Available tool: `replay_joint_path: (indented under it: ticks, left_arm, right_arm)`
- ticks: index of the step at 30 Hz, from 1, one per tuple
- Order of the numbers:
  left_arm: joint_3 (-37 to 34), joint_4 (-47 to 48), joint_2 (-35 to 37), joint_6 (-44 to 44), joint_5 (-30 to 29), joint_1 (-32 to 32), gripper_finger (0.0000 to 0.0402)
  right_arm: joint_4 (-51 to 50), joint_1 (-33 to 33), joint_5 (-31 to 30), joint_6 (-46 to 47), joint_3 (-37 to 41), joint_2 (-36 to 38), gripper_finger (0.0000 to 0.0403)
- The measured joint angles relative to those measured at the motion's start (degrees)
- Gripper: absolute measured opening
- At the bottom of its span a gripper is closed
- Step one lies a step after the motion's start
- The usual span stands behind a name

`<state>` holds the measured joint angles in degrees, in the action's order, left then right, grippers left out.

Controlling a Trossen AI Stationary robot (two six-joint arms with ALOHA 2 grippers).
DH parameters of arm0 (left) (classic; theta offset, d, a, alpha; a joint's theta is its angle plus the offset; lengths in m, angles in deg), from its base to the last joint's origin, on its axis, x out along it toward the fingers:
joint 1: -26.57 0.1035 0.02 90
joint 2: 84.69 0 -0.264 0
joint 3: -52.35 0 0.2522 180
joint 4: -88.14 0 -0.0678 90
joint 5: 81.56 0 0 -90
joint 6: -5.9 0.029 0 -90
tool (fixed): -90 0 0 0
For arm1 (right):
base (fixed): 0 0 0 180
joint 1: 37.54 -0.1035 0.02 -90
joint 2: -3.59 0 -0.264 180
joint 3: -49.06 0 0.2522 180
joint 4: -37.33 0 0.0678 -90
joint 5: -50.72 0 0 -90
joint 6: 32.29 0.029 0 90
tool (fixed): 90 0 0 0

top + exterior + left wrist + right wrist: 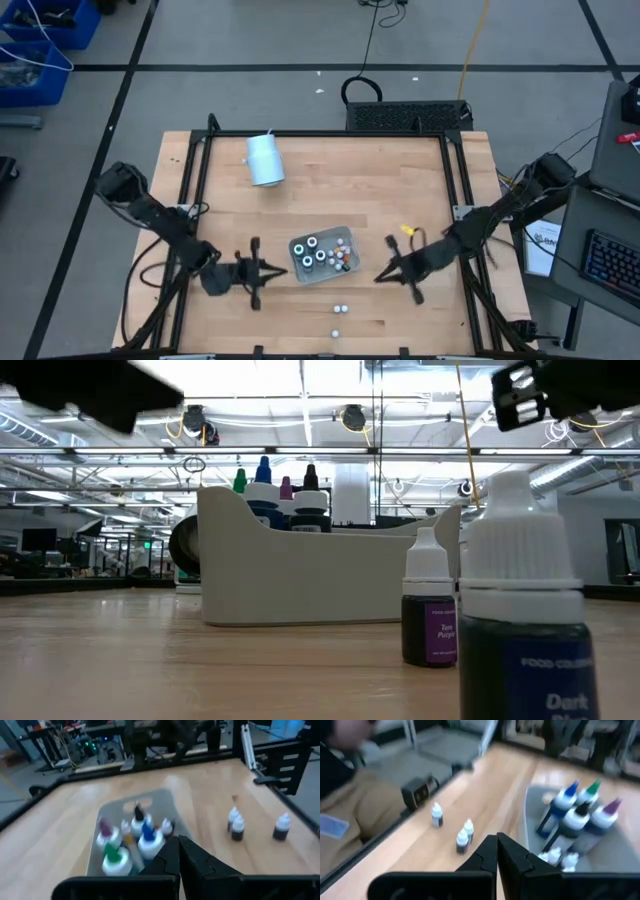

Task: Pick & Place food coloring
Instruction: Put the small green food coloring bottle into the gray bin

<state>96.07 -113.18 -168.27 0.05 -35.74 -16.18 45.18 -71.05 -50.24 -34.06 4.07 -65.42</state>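
Three small bottles of food coloring stand on the desk near the low camera, labels reading "Purple" and "FOOD COLORING… Dark"; more sit in the grey tray. The left gripper and right gripper flank the tray, both closed and empty.

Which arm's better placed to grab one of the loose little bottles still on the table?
Probably right. Both claws are shut and empty, flanking the grey tray. The right claw sits closer to the loose bottles in front of the tray than the left claw, though the margin is small.
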Motion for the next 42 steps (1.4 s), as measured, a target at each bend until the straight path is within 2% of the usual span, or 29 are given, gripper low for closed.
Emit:
replay_joint_path:
  ticks: [5, 10, 13, 15, 21, 23, 28, 35, 42]
  left_arm:
    - [-6.0, -5.3, 1.8, -0.4, 0.3, 3.4, 0.0012]
    - [-6.7, -5.6, 4.3, 1.1, 1.8, 6.0, 0.0004]
    - [-6.6, -5.4, 5.5, 4.5, 6.6, 7.5, 0.0010]
    - [-6.6, -5.1, 6.7, 6.3, 8.1, 7.6, 0.0011]
    - [-7.4, -4.5, 12.5, 8.7, 8.1, 4.3, 0.0006]
    - [-8.4, -3.5, 14.4, 8.4, 7.6, 3.3, 0.0005]
    - [-9.7, -3.6, 15.8, 7.1, 7.6, 2.8, 0.0005]
    - [-9.7, -3.7, 15.7, 7.1, 7.7, 3.0, 0.0031]
    - [-9.7, -3.9, 15.7, 7.3, 7.9, 3.0, 0.0030]
  right_arm:
    - [-25.2, -2.0, -1.2, 7.2, -19.1, -13.6, 0.0000]
    - [-45.7, -3.9, -1.0, 11.7, -38.3, -26.4, 0.0001]
    - [-51.5, -5.9, -1.3, 10.8, -45.5, -31.8, 0.0009]
    - [-51.1, -7.4, -2.7, 9.1, -48.2, -34.0, 0.0020]
    - [-49.0, -11.4, -9.6, 6.2, -49.8, -35.0, 0.0089]
    - [-49.7, -12.1, -11.5, 8.1, -49.8, -34.7, 0.0118]
    - [-49.6, -12.0, -11.7, 17.4, -49.8, -35.2, 0.0171]
    - [-53.4, -11.0, -9.3, 27.7, -49.3, -36.0, 0.0181]
    - [-48.2, -8.6, -8.4, 26.8, -48.6, -39.1, 0.0175]
